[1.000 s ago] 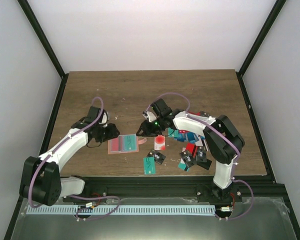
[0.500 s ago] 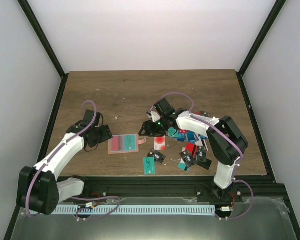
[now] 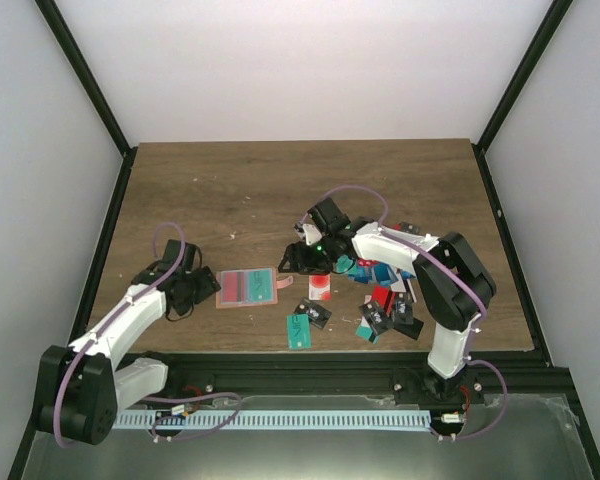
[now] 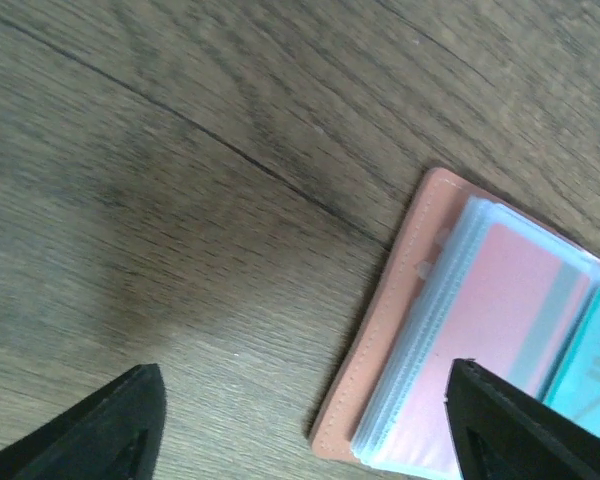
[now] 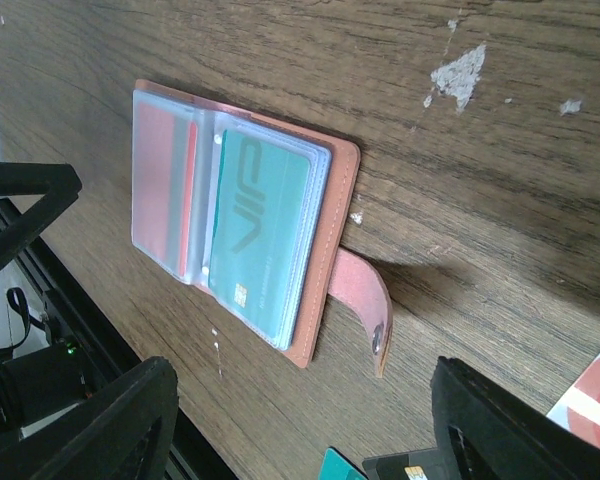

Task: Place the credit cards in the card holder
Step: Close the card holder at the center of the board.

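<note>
Back toward the near left corner has drawn the left gripper [image 3: 202, 287] — jaws spread wide, just beside the card holder [image 3: 248, 287]. It lies open on the brown wood-grain bench [image 3: 280, 180] by the near edge, a teal card in one clear pocket. The right gripper [image 3: 298, 262] hovers open near its strap. Credit cards [image 3: 385, 300] litter the near right — white walls stand around.

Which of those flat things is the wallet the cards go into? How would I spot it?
On the wooden table, look near the front edge, left of the scattered credit cards. The card holder lies open there by itself. It alone is salmon-brown, with clear pockets, a teal card in one, and a snap strap.
</note>
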Robot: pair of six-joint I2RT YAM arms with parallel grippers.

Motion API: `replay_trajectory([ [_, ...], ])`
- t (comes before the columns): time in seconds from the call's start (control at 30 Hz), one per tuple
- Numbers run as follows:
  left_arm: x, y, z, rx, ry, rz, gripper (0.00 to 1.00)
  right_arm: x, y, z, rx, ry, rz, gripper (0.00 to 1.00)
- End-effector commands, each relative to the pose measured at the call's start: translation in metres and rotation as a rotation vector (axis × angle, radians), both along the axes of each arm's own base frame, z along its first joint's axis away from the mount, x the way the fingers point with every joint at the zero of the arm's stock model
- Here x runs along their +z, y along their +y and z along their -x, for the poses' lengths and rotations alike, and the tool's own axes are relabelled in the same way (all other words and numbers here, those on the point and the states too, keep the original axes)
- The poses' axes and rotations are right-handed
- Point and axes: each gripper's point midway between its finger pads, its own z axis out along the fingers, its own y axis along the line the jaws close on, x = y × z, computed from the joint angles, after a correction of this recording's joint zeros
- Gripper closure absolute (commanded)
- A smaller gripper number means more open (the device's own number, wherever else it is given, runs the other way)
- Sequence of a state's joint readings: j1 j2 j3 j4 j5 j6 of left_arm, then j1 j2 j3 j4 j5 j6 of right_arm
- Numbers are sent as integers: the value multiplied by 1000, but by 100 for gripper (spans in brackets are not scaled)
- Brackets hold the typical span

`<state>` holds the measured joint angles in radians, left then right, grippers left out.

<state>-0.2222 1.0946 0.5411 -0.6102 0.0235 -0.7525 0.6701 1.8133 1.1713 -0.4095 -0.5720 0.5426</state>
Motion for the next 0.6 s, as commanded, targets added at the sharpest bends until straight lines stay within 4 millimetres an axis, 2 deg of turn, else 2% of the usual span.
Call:
replay_trajectory([
  [0.0,23,-20,-18,-75,-101,95,27,7,6,-2,17,-13,-19,30],
  [0.07,33,-39,-25,-162,-164,173,39,13,13,1,37,-23,-34,31],
  [0.17,33,-61,-25,-252,-168,249,52,18,23,5,55,-29,-59,32],
  [0.37,22,-102,-25,-421,-110,266,67,20,43,11,78,2,-117,36],
  [0.47,17,-115,-25,-462,-96,268,75,15,50,13,85,30,-129,37],
  [0.57,11,-119,-26,-483,-78,257,81,11,55,15,89,64,-147,38],
])
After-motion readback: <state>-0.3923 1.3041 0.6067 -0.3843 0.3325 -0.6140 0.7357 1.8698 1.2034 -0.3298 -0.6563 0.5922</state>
